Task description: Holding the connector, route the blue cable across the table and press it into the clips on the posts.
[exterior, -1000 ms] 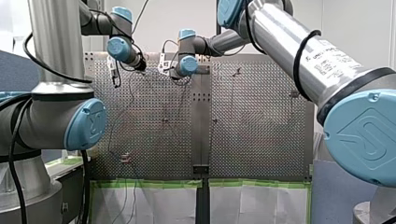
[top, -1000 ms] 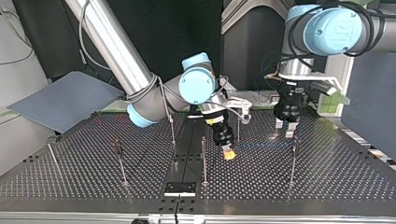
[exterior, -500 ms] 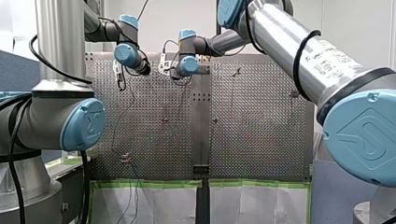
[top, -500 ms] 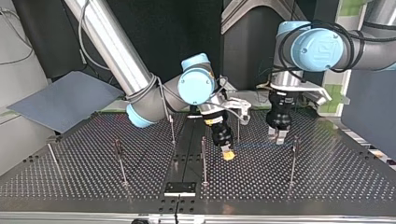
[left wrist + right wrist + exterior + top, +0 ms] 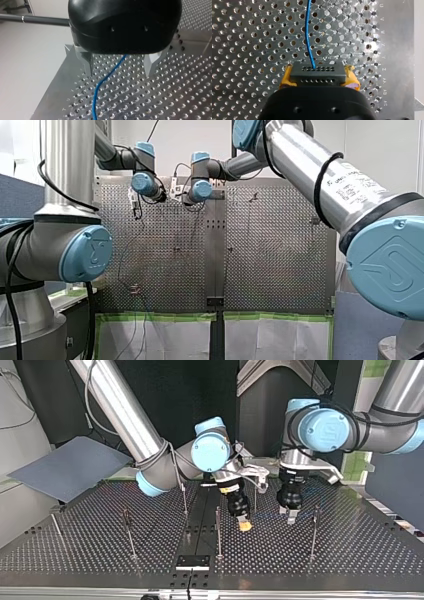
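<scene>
— Where was the black connector (image 5: 317, 75)?
— Clamped in your right end effector's (image 5: 244, 524) yellow pads; its blue cable (image 5: 307, 32) ran between your left end effector's (image 5: 119, 73) spread fingers, above the table (image 5: 175, 95).

My right gripper (image 5: 244, 525) hovers near my left gripper (image 5: 289, 514), a faint blue cable (image 5: 265, 516) seemingly between them.
</scene>
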`<control>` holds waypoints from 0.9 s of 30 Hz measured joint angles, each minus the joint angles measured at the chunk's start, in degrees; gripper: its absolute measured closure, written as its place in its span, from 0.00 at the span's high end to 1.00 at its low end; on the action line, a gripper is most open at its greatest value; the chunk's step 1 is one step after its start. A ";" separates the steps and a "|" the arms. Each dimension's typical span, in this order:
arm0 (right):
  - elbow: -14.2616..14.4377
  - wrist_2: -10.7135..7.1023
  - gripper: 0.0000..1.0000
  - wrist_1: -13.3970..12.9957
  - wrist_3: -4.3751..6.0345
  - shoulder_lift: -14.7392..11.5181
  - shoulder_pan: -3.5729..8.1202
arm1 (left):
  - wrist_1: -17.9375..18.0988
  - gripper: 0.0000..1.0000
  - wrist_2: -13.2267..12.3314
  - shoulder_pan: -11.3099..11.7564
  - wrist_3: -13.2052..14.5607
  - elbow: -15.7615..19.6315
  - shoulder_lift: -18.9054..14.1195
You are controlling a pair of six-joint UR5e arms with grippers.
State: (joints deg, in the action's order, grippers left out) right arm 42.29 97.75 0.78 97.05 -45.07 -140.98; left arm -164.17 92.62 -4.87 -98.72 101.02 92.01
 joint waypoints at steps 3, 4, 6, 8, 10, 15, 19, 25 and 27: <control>0.00 0.00 0.00 0.04 0.01 0.00 -0.05 | 0.28 1.00 1.31 -0.35 0.01 -1.22 1.58; 0.00 0.00 0.00 0.03 0.02 0.00 -0.05 | 0.33 1.00 1.57 -0.40 0.02 -1.47 2.06; -0.02 0.00 0.00 0.05 0.01 0.01 -0.05 | 0.38 1.00 2.04 -0.47 0.08 -1.84 2.88; -0.02 0.00 0.00 0.07 0.02 0.01 -0.05 | 0.36 1.00 2.48 -0.49 0.14 -1.96 3.25; -0.02 -0.01 0.00 0.08 0.05 0.01 -0.05 | 0.31 1.00 2.97 -0.50 0.17 -1.98 3.44; -0.01 -0.01 0.00 0.09 0.08 0.01 -0.04 | 0.36 0.43 3.39 -0.54 0.15 -2.00 3.54; 0.00 -0.01 0.00 0.12 0.08 0.01 -0.04 | 0.85 0.15 3.67 -0.59 -0.51 -2.02 3.54; 0.10 0.00 0.00 0.19 0.09 0.01 -0.06 | 0.46 0.00 5.56 -0.69 -1.85 -1.90 3.55; 0.38 0.03 0.00 0.20 0.09 0.02 -0.10 | 0.25 0.00 6.47 -0.75 -2.39 -1.45 3.55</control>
State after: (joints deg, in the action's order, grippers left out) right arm 42.67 97.78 0.97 97.14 -45.05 -141.08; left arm -163.92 99.08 -5.62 -101.11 99.57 95.56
